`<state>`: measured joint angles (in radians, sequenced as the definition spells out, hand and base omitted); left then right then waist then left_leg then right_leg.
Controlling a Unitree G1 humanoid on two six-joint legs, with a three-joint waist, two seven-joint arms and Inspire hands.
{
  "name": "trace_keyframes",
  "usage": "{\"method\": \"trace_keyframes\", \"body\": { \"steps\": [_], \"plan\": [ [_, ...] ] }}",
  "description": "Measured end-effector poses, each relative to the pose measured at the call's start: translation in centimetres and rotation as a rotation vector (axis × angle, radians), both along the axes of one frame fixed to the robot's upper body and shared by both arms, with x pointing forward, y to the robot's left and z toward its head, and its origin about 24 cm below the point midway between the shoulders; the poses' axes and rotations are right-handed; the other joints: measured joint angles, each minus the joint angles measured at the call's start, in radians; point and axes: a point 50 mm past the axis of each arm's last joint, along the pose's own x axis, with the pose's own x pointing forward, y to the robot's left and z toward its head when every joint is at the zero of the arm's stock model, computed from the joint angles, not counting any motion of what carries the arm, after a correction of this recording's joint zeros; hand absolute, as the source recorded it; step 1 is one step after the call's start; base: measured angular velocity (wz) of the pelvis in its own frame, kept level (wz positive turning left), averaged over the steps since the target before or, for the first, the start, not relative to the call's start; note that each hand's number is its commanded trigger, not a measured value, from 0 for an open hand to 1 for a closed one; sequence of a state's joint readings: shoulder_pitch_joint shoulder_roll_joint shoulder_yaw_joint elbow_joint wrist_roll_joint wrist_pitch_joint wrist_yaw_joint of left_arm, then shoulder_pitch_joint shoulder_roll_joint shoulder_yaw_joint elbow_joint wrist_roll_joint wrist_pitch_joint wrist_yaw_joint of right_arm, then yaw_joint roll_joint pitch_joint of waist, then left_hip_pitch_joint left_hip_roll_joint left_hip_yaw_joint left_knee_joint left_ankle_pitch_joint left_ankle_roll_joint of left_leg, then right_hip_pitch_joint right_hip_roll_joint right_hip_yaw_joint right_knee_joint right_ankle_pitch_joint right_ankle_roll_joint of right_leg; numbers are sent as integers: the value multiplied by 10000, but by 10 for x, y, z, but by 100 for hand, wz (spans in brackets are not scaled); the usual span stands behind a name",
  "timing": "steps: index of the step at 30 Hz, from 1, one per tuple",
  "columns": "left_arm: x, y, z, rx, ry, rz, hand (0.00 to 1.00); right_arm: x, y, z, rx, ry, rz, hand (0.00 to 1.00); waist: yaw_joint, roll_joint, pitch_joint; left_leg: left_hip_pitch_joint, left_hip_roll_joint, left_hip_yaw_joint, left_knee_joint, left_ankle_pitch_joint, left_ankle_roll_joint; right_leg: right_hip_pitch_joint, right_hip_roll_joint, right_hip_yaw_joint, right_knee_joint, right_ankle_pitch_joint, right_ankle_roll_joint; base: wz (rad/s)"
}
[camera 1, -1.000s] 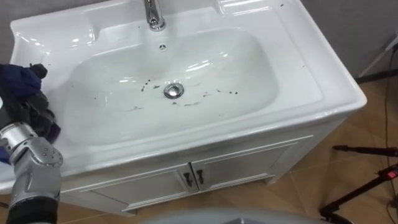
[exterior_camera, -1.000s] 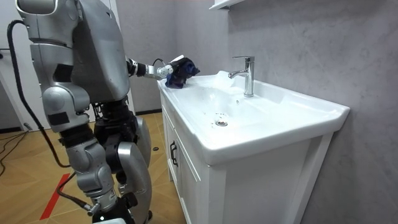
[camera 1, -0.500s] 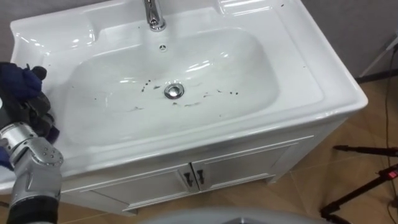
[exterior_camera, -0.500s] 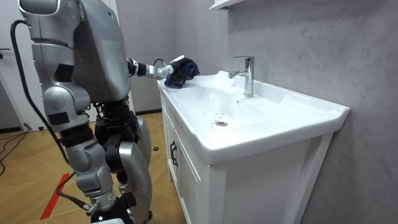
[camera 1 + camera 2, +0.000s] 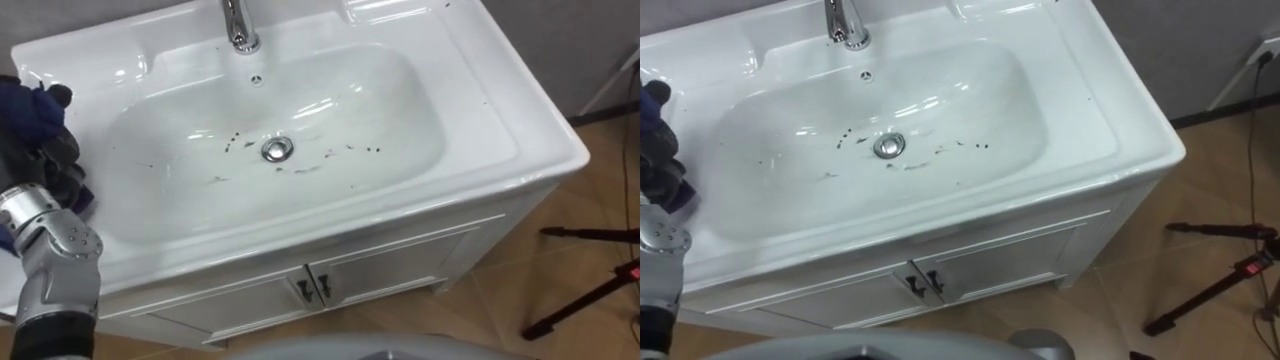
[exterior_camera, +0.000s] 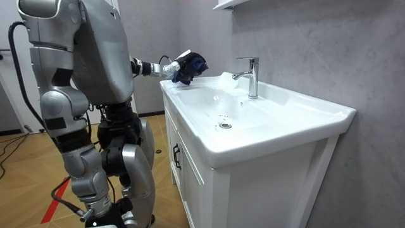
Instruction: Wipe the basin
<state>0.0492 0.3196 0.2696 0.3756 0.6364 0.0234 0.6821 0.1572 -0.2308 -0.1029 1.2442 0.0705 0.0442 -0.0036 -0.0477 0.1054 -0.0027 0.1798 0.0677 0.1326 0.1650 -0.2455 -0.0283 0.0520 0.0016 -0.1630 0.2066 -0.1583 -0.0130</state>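
Observation:
The white basin (image 5: 480,110) has dark specks scattered around its metal drain (image 5: 277,150); a chrome tap (image 5: 238,25) stands at the back. My left hand (image 5: 50,165) is at the basin's left rim, fingers curled round a dark blue cloth (image 5: 25,105). In the room view the left hand (image 6: 169,68) holds the cloth (image 6: 191,65) a little above the basin's far end, apart from the bowl. I stand at the front of the cabinet.
Under the basin is a white cabinet with two doors and dark handles (image 5: 310,290). Black tripod legs (image 5: 590,290) lie on the wooden floor at the right. A grey wall and a shelf (image 6: 228,4) are behind the tap.
My left hand has lifted the cloth slightly and carried it a little toward the tap side. The eye view has shifted a bit.

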Motion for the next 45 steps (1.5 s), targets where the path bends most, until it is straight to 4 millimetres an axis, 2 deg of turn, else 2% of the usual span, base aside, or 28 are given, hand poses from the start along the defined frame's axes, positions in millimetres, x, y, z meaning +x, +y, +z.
{"method": "trace_keyframes", "body": {
  "steps": [1,10,19,20,21,22,30,35,45],
  "plan": [
    [0,0,0,1,3,1,100,1,0,0,-20,-16,-1,0,23,-4,3,-2,0,0,-7,0,0,-7,3,12,0,-1,0,0],
    [-3,2,-3,-26,327,215,100,-2,-1,0,-29,217,-174,0,225,-46,13,24,-13,20,-9,0,0,-16,14,121,7,-5,7,0],
    [-10,9,-7,-179,691,818,100,-11,0,0,22,731,-349,0,279,-112,-33,47,-23,53,-10,0,0,-16,16,127,-2,-6,9,0],
    [-11,10,-8,-178,733,922,52,-12,-1,0,25,775,-419,0,278,-126,-43,49,-23,59,-9,0,0,-12,17,127,3,-6,9,0],
    [-12,11,-8,-177,741,973,31,-12,-1,0,26,809,-433,0,279,-134,-48,52,-23,60,-9,0,0,-10,17,127,4,-6,9,0],
    [-13,12,-8,-174,779,1090,0,-13,-1,0,26,844,-442,0,287,-149,-59,64,-23,58,-9,0,0,-8,18,134,4,-6,9,0],
    [-26,18,-14,-215,1233,1480,0,-11,-2,0,-161,814,-401,0,266,-197,-83,65,-33,48,-8,0,1,6,10,162,20,3,20,0],
    [-26,18,-14,-192,1248,1477,0,1,-3,1,-227,385,-263,0,241,-164,-49,66,-34,-4,5,-1,3,-18,0,162,131,-3,18,0],
    [-26,18,-13,-97,1133,1474,0,3,-3,1,-232,229,-262,0,22,-39,-12,53,-33,-51,-39,-14,18,-22,1,121,151,-2,15,0]
  ]
}}
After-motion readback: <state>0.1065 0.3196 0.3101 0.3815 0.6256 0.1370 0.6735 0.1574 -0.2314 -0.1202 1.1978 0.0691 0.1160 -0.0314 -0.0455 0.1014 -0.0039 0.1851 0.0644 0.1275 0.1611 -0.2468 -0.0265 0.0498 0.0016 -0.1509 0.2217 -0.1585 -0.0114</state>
